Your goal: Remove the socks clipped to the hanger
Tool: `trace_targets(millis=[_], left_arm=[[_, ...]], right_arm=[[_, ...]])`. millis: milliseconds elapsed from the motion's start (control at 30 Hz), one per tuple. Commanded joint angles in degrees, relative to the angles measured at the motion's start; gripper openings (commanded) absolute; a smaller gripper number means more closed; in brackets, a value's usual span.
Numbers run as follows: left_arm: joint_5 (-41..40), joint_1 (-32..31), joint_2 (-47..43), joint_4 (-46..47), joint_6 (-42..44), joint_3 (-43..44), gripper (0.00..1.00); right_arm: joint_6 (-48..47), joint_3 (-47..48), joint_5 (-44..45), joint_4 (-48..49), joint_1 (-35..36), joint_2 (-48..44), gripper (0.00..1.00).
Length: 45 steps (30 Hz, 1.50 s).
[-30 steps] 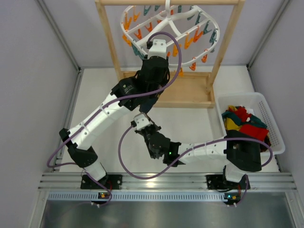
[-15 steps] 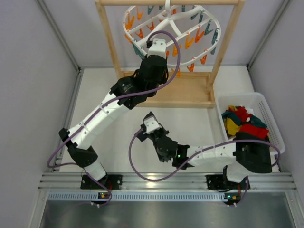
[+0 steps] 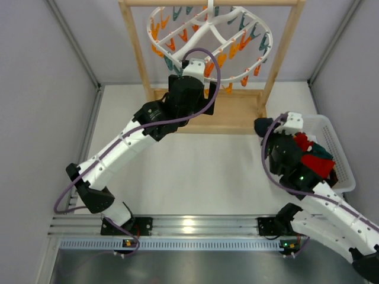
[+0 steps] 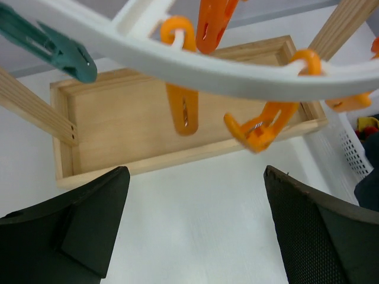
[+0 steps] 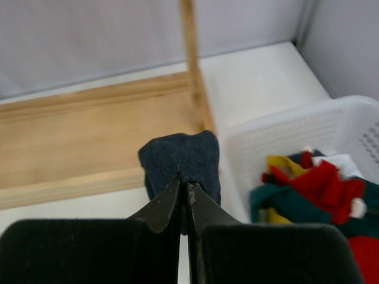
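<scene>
The hanger, a white ring fringed with orange and teal clips, hangs from the wooden stand; only clips show on it. In the left wrist view its rim passes just above my left gripper, which is open with only bare table between its fingers. My right gripper is shut on a dark navy sock. From above, that sock hangs at the left corner of the white basket. Red, teal and yellow socks lie in the basket.
The stand's wooden base tray lies below the hanger, with its upright posts on either side. Grey walls close in the table on the left, right and back. The basket wall stands right of the held sock.
My left gripper has opened and edged down under the hanger. My right arm has swung from the middle of the table to the basket's left corner, still shut.
</scene>
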Motion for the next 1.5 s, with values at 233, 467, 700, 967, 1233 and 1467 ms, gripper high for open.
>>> trace_targets(millis=[233, 467, 700, 967, 1233, 1467], left_arm=[[0.2, 0.2, -21.6, 1.1, -3.9, -19.8, 0.99], [-1.7, 0.3, -34.6, 0.6, -2.8, -31.4, 0.99], [-5.6, 1.9, -39.3, -4.3, -1.9, -39.0, 0.99], [-12.9, 5.3, -43.9, -2.5, -6.4, -46.4, 0.99], [-5.9, 18.6, -47.0, 2.2, -7.0, -49.5, 0.99], [2.3, 29.8, -44.3, 3.8, -5.5, -49.5, 0.99]], right_arm=[[3.6, 17.6, -35.8, -17.2, -47.2, 14.3, 0.0], [9.1, 16.5, -32.0, -10.1, -53.5, 22.7, 0.0], [22.4, -1.8, -41.2, 4.9, -63.2, 29.5, 0.0], [19.8, 3.3, -42.8, 1.6, -64.3, 33.6, 0.53], [15.7, 8.5, -38.0, -11.7, -64.2, 17.6, 0.86], [8.1, 12.7, -46.2, -20.6, -62.3, 8.1, 1.0]])
